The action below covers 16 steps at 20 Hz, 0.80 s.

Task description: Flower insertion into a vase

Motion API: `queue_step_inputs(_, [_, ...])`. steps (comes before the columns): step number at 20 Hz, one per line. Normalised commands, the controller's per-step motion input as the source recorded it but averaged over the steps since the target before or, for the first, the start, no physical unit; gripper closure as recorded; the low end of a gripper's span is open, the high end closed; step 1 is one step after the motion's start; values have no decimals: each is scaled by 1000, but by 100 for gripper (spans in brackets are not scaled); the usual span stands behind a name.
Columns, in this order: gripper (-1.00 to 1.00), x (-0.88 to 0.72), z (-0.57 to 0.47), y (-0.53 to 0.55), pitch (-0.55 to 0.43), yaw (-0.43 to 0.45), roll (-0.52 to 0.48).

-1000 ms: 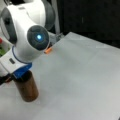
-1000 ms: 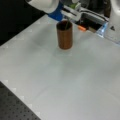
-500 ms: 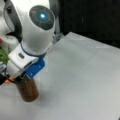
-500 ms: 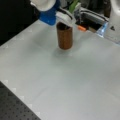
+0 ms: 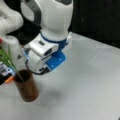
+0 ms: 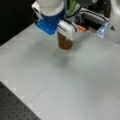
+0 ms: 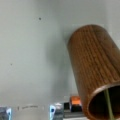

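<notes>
The vase [image 5: 27,88] is a dark reddish-brown wooden cylinder standing upright on the grey table at a front view's lower left. A thin green flower stem [image 5: 9,62] leans out of its mouth to the upper left. In the wrist view the vase [image 7: 93,65] fills the right side, with the stem [image 7: 109,106] inside its opening. My white hand [image 5: 39,51] with its blue camera mount [image 5: 56,60] hangs just right of and above the vase. In a front view this hand [image 6: 66,28] covers the top of the vase [image 6: 65,43]. The gripper's fingers are hidden.
The grey table [image 6: 60,82] stretches wide in front of the vase. Behind the vase lie an orange part [image 6: 81,28] and a white device with a blue light [image 6: 103,28]. A dark perforated board [image 6: 15,107] borders the table's near corner.
The arm has swung over the vase, and now covers its top in a front view. The vase has stayed in place.
</notes>
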Motion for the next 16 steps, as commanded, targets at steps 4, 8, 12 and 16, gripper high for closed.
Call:
queue_step_inputs(4, [-100,300,-208,688,-354,-73,146])
queue_step_inputs(8, [-100,226,-122,449,-220,5,155])
queue_step_inputs(12, [-100,197,36,184,-76,3,106])
queue_step_inputs(16, [-100,235,16,93,32,-30,24])
